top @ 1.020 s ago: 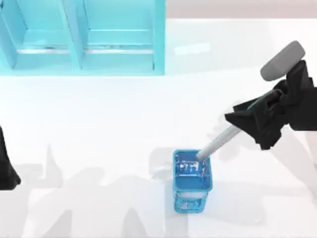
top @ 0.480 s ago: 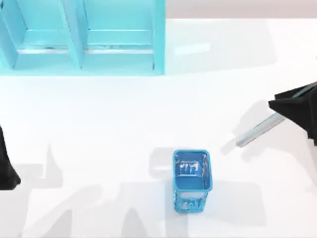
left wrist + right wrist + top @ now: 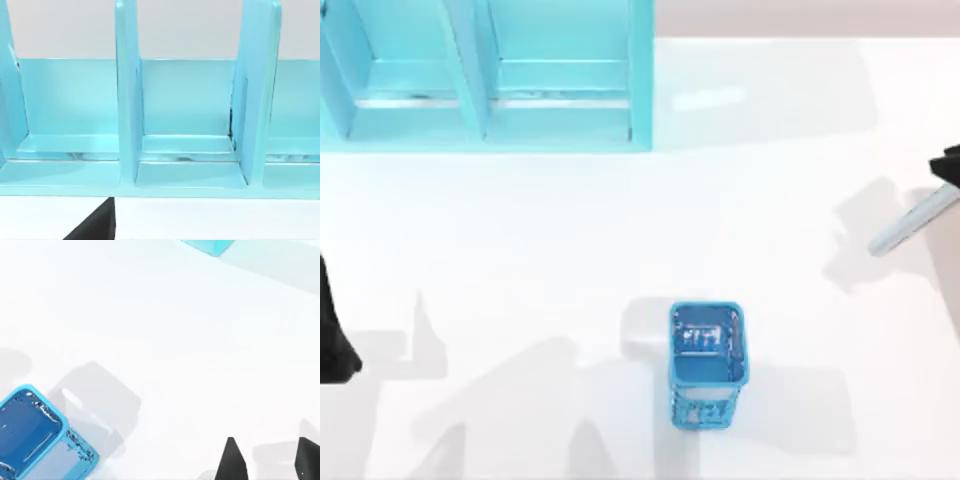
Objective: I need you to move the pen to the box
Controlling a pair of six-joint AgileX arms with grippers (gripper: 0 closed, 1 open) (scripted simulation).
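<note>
The table (image 3: 620, 230) is white and shiny, with soft grey shadows on it. Past its far edge, at the top of the frame, is a pale strip of the room.

The big light-blue box (image 3: 480, 75) stands in the upper left, its walls splitting it into open parts. The small blue mesh holder (image 3: 708, 365) stands upright low in the middle, well apart from the box.

The pen (image 3: 912, 222) is at the far right, tilted and up off the table, with its shadow a little way beside it. Its top end is pinched in the right gripper (image 3: 948, 166), at the right edge.

The left arm (image 3: 332, 335) sits at the left edge. I cannot tell how its gripper is set.
</note>
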